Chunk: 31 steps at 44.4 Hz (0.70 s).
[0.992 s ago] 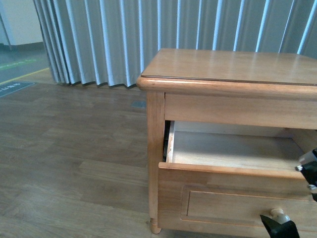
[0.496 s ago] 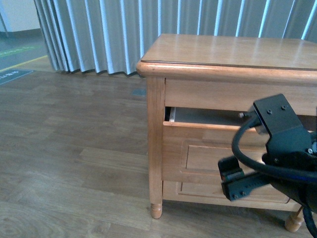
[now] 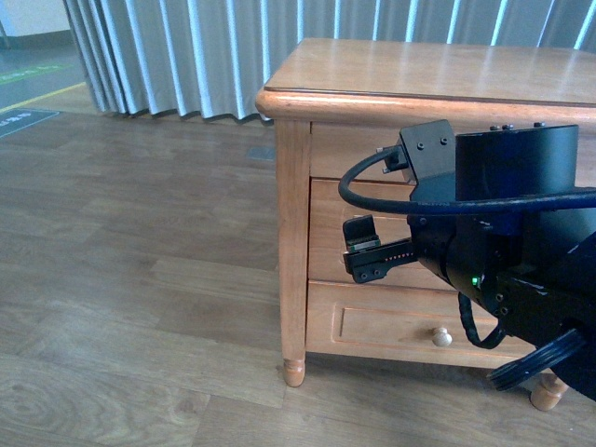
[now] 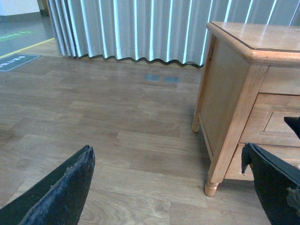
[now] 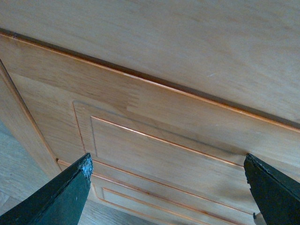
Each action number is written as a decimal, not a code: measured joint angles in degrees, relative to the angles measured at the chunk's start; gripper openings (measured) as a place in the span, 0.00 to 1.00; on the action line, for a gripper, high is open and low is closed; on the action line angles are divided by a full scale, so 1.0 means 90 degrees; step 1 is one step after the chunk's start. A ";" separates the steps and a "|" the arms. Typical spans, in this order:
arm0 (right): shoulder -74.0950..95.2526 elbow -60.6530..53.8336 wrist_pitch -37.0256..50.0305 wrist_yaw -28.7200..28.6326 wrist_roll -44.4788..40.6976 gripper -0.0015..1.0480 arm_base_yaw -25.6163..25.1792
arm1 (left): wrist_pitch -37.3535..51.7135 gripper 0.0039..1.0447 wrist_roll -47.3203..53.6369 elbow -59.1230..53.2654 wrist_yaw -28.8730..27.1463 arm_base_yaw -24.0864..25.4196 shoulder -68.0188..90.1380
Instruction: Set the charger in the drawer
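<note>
The charger is not in view in any frame. The drawer (image 3: 326, 233) is the top one of the wooden cabinet (image 3: 419, 70) and stands shut, its front flush with the frame. My right gripper (image 3: 365, 248) is open and empty, close in front of the drawer's front. In the right wrist view the raised-panel drawer front (image 5: 164, 145) fills the picture between the gripper's (image 5: 168, 187) spread fingers (image 5: 61, 197). My left gripper (image 4: 168, 187) is open and empty above the floor, left of the cabinet (image 4: 229, 93). The drawer's knob is hidden behind my right arm.
The lower drawer with its round pale knob (image 3: 442, 337) is shut below. Wood-look floor (image 3: 140, 279) spreads to the cabinet's left. Grey curtains (image 3: 186, 56) hang behind. The cabinet's turned foot (image 4: 211, 188) stands near my left gripper.
The drawer, open a second ago, was nearly shut half a second ago and is now fully shut. My right arm has come up in front of it, hiding most of its front.
</note>
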 joint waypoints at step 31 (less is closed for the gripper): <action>-0.2081 -0.1928 0.0585 -0.0692 -0.0085 0.92 -0.0505 | 0.0000 0.94 -0.0002 0.0000 0.0000 0.0000 0.0000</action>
